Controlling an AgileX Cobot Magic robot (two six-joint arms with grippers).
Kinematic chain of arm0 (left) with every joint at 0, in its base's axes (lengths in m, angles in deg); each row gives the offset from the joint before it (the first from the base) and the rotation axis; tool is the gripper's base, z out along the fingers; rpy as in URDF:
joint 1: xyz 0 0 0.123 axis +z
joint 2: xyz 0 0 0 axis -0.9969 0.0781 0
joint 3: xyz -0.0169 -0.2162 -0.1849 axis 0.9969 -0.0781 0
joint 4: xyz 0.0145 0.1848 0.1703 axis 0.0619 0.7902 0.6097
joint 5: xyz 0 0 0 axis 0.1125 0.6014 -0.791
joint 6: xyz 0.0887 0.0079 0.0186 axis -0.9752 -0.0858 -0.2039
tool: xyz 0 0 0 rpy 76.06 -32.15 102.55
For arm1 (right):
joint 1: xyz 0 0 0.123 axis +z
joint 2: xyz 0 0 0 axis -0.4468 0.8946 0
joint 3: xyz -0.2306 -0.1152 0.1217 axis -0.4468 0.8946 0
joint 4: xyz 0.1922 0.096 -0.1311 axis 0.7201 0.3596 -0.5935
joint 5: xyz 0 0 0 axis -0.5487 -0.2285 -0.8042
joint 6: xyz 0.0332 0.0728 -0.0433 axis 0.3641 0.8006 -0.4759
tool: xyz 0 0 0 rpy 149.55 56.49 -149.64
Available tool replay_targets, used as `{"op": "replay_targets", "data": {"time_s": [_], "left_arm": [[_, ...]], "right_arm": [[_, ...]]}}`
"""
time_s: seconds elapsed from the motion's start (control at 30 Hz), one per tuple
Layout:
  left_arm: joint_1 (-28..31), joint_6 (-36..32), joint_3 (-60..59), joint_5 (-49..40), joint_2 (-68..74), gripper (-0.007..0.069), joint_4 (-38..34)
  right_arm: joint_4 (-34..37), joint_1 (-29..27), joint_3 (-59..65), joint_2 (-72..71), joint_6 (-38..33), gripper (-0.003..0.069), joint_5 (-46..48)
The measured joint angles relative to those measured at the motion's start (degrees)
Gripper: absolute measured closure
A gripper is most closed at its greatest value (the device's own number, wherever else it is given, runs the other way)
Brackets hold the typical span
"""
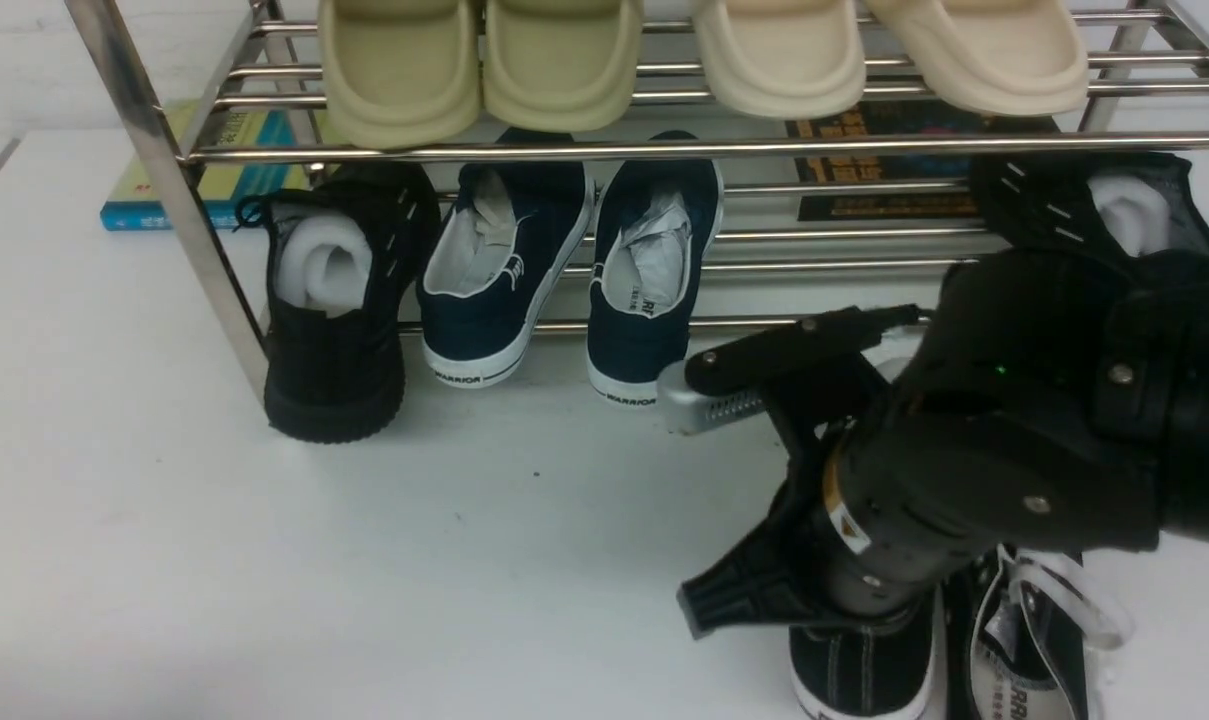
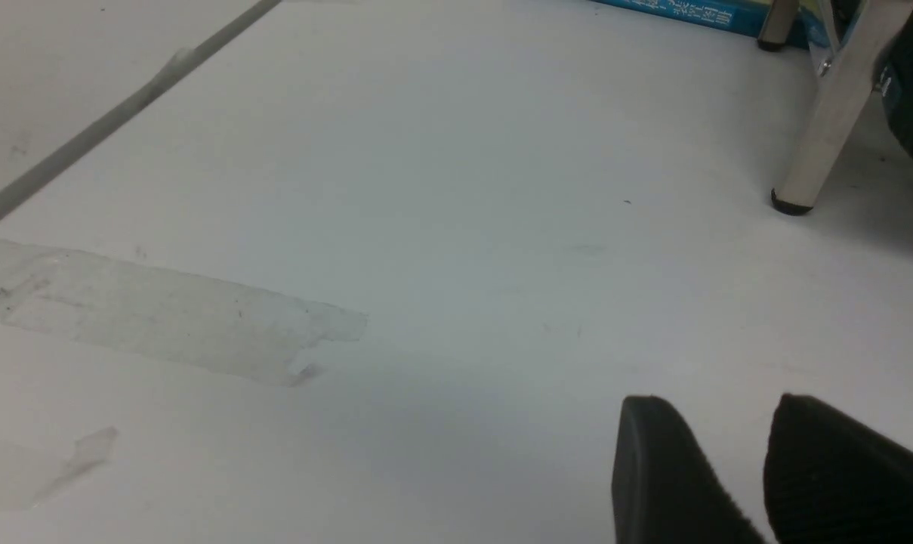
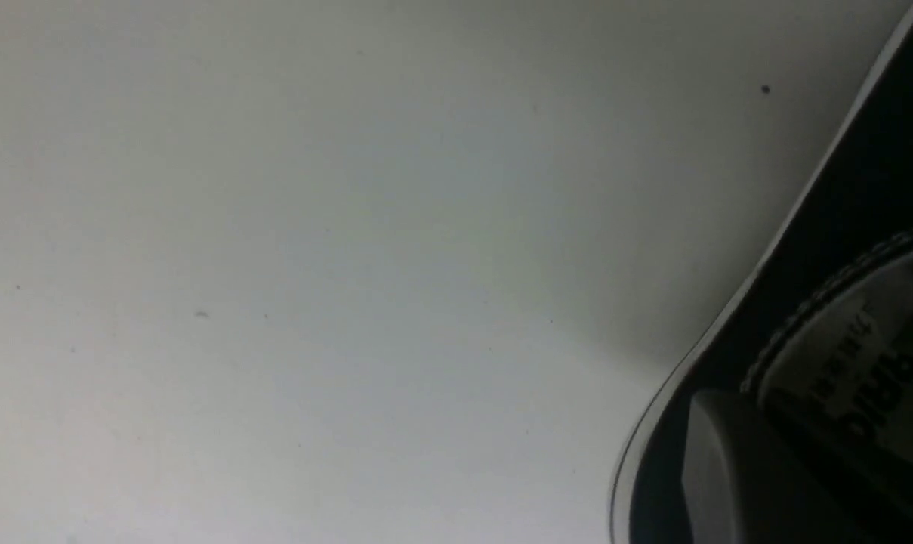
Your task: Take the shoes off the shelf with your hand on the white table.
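White and smooth, the tabletop carries small dark specks, and strips of translucent tape cling to it. On it stands the chrome rack, thin round bars between angled metal legs. Along its upper tier sit olive clogs and cream clogs, rounded and matte. Lower down rest navy canvas slip-ons with white rubber soles and black knit shoes stuffed with white rolls. Yellow-and-blue books lie behind the left leg. The black canvas sneakers, white-stitched with loose white laces, are off the rack, one on the table at the near right, the other held just above it. Bulky and black, the right gripper hangs over them, hiding much of their upper part; its fingers are closed at one shoe's heel, and they pinch its fabric. The left gripper has its ribbed fingers parted, holding nothing, above the table.
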Motion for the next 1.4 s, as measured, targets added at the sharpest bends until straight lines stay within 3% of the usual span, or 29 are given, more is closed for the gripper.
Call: {"op": "replay_targets", "data": {"time_s": [0.13,0.23,0.4,0.5,0.73,0.9,1.2,1.3,1.4], "left_arm": [[0.0,0.0,0.0,0.0,0.0,0.0382,0.0],[0.0,0.0,0.0,0.0,0.0,0.0382,0.0],[0.0,0.0,0.0,0.0,0.0,0.0382,0.0],[0.0,0.0,0.0,0.0,0.0,0.0382,0.0],[0.0,0.0,0.0,0.0,0.0,0.0382,0.0],[0.0,0.0,0.0,0.0,0.0,0.0382,0.0],[0.0,0.0,0.0,0.0,0.0,0.0382,0.1],[0.0,0.0,0.0,0.0,0.0,0.0382,0.1],[0.0,0.0,0.0,0.0,0.0,0.0382,0.1]], "right_arm": [[2.4,0.0,0.0,0.1,-2.1,0.0645,4.5],[6.5,0.0,0.0,0.9,-7.6,0.0645,7.6],[8.7,0.0,0.0,3.2,-11.6,0.0645,7.2],[7.9,0.1,0.0,3.4,-9.8,0.0645,7.2],[4.6,0.2,0.0,3.5,4.8,0.0645,1.8],[3.8,0.2,0.0,3.5,6.4,0.0643,-1.8],[4.2,0.2,0.0,3.5,6.5,0.0636,7.0],[4.4,0.2,0.0,3.5,6.6,0.061,7.6],[4.6,0.2,0.0,3.5,6.6,0.0525,8.0]]}}
